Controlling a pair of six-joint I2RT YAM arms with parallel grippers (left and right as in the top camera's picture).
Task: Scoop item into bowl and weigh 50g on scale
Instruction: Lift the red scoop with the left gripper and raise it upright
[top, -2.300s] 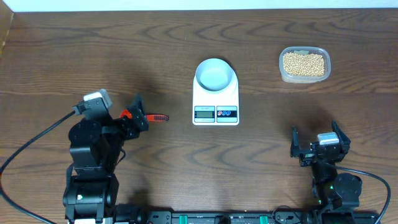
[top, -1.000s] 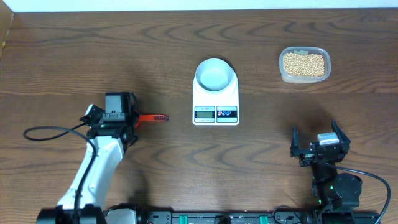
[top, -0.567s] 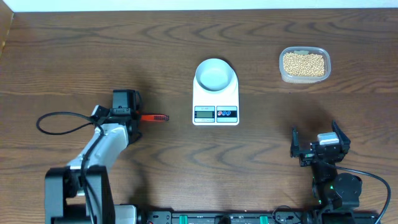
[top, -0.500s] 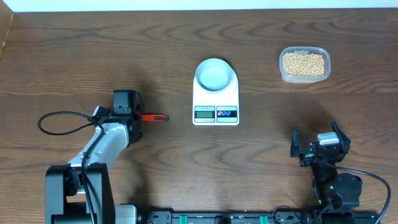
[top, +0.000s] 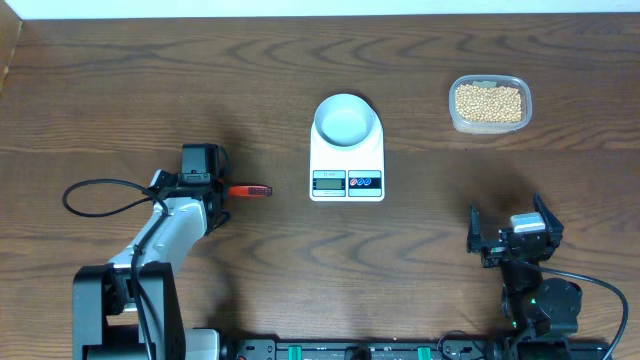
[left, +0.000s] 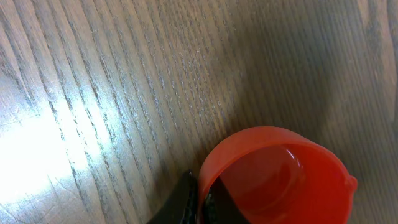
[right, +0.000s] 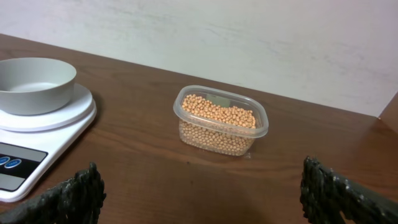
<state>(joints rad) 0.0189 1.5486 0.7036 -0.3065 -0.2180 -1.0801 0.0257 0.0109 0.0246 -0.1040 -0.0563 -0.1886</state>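
A red scoop (top: 247, 189) lies on the table left of the scale, and my left gripper (top: 216, 188) is shut on it. In the left wrist view the scoop's round red cup (left: 280, 180) fills the lower right, with my dark fingertips (left: 188, 198) pinching its rim. The pale bowl (top: 346, 118) stands on the white scale (top: 322, 158) at the table's centre, seen too as bowl (right: 34, 84) on scale (right: 43, 152). Tan beans (top: 489, 102) fill a clear tub (right: 221, 121) at the back right. My right gripper (right: 208, 199) is open near the front edge, holding nothing.
The left arm's black cable (top: 100, 190) loops over the table at the left. The right arm's base (top: 530, 290) sits at the front right. A pale wall (right: 249, 43) rises behind the table's far edge.
The left gripper has closed onto the red scoop after settling just left of it. The right arm, bowl, scale and tub have not moved.
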